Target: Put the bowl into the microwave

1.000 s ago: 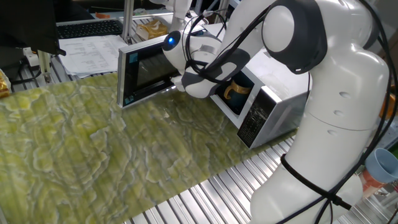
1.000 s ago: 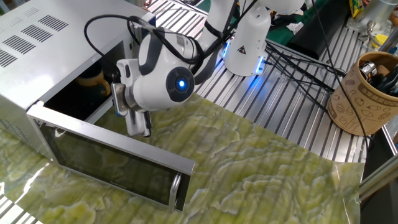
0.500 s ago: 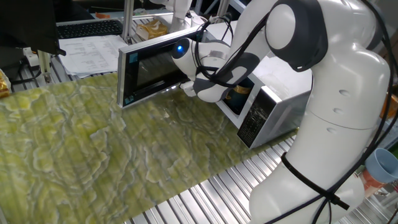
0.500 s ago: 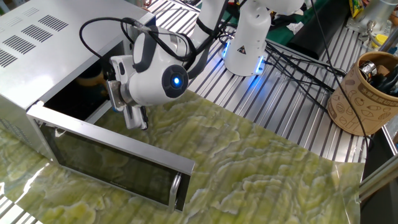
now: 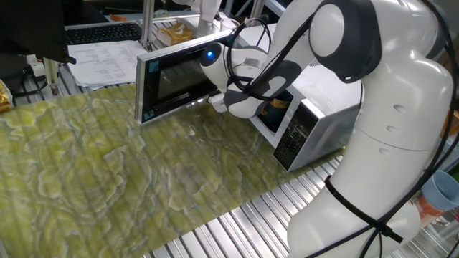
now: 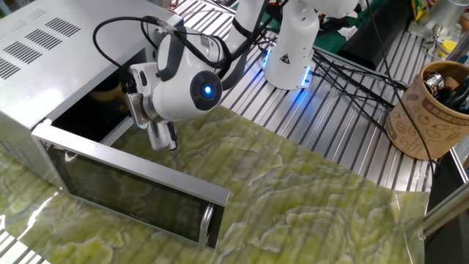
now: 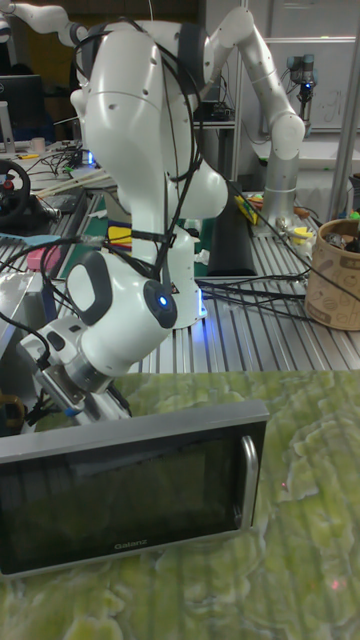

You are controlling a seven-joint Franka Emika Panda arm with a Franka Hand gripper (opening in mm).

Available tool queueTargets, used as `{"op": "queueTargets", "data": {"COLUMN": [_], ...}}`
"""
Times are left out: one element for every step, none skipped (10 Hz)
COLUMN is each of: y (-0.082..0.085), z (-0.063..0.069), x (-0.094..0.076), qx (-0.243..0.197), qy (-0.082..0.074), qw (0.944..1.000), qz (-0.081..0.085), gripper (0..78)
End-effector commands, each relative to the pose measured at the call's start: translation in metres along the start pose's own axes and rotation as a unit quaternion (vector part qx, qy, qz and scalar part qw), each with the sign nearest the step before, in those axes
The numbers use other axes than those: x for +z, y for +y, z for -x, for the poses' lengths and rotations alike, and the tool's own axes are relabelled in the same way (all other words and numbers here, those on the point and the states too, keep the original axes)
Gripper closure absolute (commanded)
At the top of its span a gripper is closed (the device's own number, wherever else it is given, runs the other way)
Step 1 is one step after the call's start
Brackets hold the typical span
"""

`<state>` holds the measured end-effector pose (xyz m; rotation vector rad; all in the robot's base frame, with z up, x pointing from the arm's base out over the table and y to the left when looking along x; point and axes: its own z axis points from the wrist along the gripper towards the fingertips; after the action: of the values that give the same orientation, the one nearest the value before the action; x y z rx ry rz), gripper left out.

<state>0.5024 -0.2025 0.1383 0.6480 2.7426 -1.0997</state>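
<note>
Two fixed cameras look down from opposite sides, the tall one low, all sharing the microwave point(image 6: 44, 66).

Slatted metal table point(image 6: 352, 125), green marbled mat point(image 6: 308, 213)

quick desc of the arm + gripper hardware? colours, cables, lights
The arm is glossy white with rounded links and dark grey joint bands. Black cables loop over the wrist. A blue light glows on the wrist housing. The gripper has grey fingers.

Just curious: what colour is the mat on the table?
Mottled yellow-green, marble-like mat; clearest in one fixed view.
</note>
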Motion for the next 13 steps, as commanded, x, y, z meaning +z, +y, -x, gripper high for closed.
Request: {"op": "queueTargets", "data": {"y": [0.001, 0.001, -0.001, -0.002, -0.004, -0.006, -0.008, -0.01, -0.011, -0.012, -0.012, -0.015, -0.016], "z": [-0.002, -0.004, -0.005, -0.006, -0.008, -0.009, -0.01, -0.01, -0.01, -0.009, -0.009, -0.009, -0.008], "x": [-0.002, -0.001, 0.002, 0.002, 0.002, 0.002, 0.002, 0.003, 0.004, 0.006, 0.006, 0.009, 0.01], "qx": [-0.016, -0.018, -0.023, -0.025, -0.025, -0.027, -0.029, -0.031, -0.031, -0.032, -0.032, -0.034, -0.035], "qy": [-0.002, -0.003, -0.004, -0.004, -0.003, -0.002, -0.002, -0.003, -0.003, -0.004, -0.004, -0.005, -0.006], "qw": [0.9999, 0.9998, 0.9997, 0.9997, 0.9997, 0.9996, 0.9996, 0.9995, 0.9995, 0.9995, 0.9995, 0.9994, 0.9994], "qz": [-0.001, -0.003, -0.003, -0.003, -0.002, -0.003, -0.003, -0.003, -0.003, -0.003, -0.003, -0.002, -0.002], "gripper": [76.4, 76.4, 76.4, 76.4, 76.4, 76.4, 76.4, 76.4, 76.4, 76.4, 76.4, 76.4, 76.4]}}
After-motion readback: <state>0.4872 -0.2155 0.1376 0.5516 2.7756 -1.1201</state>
